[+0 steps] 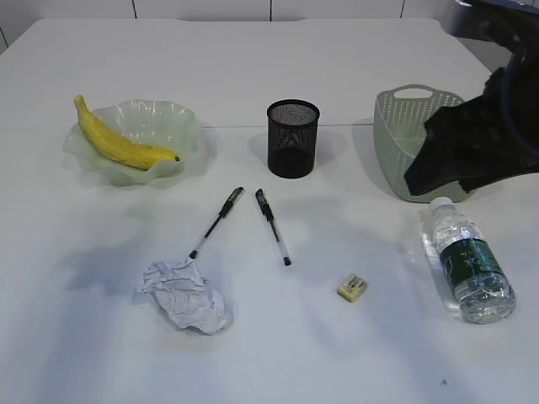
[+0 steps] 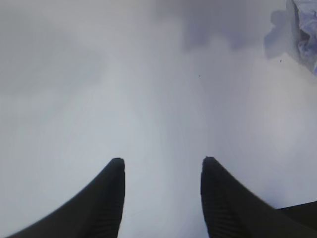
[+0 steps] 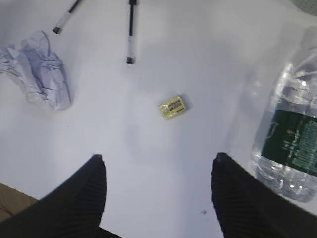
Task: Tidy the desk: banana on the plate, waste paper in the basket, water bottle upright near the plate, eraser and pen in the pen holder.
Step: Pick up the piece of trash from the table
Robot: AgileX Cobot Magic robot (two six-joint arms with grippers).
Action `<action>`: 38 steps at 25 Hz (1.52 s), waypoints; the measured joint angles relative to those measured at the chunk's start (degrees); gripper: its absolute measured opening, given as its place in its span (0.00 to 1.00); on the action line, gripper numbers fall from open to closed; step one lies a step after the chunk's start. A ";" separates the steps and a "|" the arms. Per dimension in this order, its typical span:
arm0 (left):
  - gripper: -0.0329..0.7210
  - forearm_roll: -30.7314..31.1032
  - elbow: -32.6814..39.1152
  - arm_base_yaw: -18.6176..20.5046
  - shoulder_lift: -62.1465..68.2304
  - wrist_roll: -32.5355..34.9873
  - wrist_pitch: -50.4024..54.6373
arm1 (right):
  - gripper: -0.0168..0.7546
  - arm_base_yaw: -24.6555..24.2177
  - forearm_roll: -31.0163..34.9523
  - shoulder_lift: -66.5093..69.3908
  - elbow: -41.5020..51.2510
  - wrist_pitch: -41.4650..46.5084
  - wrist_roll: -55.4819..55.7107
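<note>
The left hand hangs with parted fingers over bare counter, with only the waste paper at the far right edge of its reach. Ahead of the spread right hand lies open counter broken by the eraser, with the lying water bottle close on its right. Farther out, two pens lie across the way to the pen holder.

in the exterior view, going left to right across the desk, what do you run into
banana on the plate → waste paper → the two pens → pen holder → eraser → basket → water bottle lying on its side
</note>
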 joint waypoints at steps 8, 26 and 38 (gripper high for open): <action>0.50 -0.20 3.11 0.00 -5.79 0.18 -0.72 | 0.66 8.47 -0.94 7.98 -7.83 2.87 1.94; 0.50 -0.20 3.11 0.00 -6.15 1.84 -0.72 | 0.66 24.61 -4.98 32.97 -29.35 7.92 -5.56; 0.50 -0.36 3.11 0.00 -6.15 1.84 -1.38 | 0.67 26.77 -3.69 41.86 -30.51 2.76 -8.40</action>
